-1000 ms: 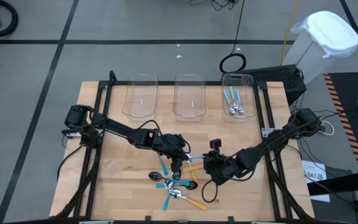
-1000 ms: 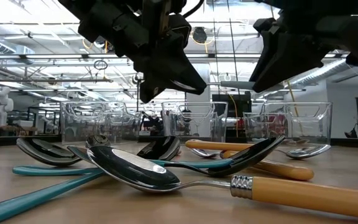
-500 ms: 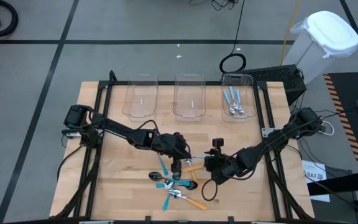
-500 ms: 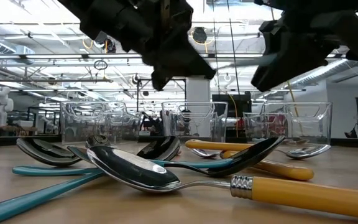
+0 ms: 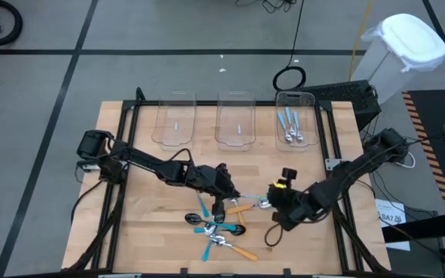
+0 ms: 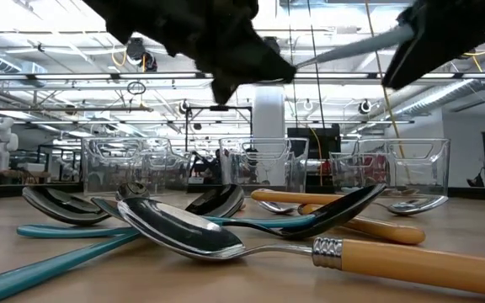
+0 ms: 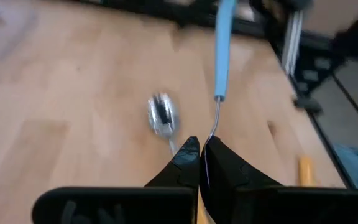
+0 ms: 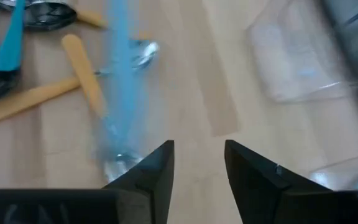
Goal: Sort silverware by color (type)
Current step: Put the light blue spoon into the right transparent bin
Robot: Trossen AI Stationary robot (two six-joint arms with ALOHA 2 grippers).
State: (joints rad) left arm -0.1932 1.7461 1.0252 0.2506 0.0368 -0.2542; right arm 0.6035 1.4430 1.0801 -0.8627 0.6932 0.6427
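A light-blue-handled spoon (image 7: 222, 56) hangs above the table, and my left gripper (image 7: 201, 142) is shut on it, above the far side of the pile of silverware (image 5: 219, 228). In the low view the spoon's handle (image 6: 352, 46) slants up from my left gripper (image 6: 259, 63) toward my right gripper (image 6: 419, 46). My right gripper (image 8: 197, 149) stands open to the right of the pile, with bare wood between its fingers. The blurred blue handle (image 8: 114, 93) passes outside its gap. The pile holds teal-handled and orange-handled spoons lying across each other on the table. My left gripper pinches the spoon's silver neck (image 7: 213, 127) between its two fingertips; the bowl is hidden behind the fingers. The fingers come slanting down from the table's left and lie along the spoon. The spoon is lifted clear, its blue handle pointing on toward the right arm.
Three clear bins (image 5: 174, 120) (image 5: 235, 120) (image 5: 294, 120) stand along the far edge; the right one holds light-blue spoons (image 5: 290, 127). A silver-bowled spoon (image 7: 162, 115) with an orange handle lies across another orange-handled piece at the pile's right side. Black frame rails run along the table's left and right sides.
My right gripper has drawn back from the left gripper toward the table's right edge and risen, rolling as it went. My left gripper has rolled and risen a little with the light-blue spoon, whose handle now slants up across the low view. The pile has not moved.
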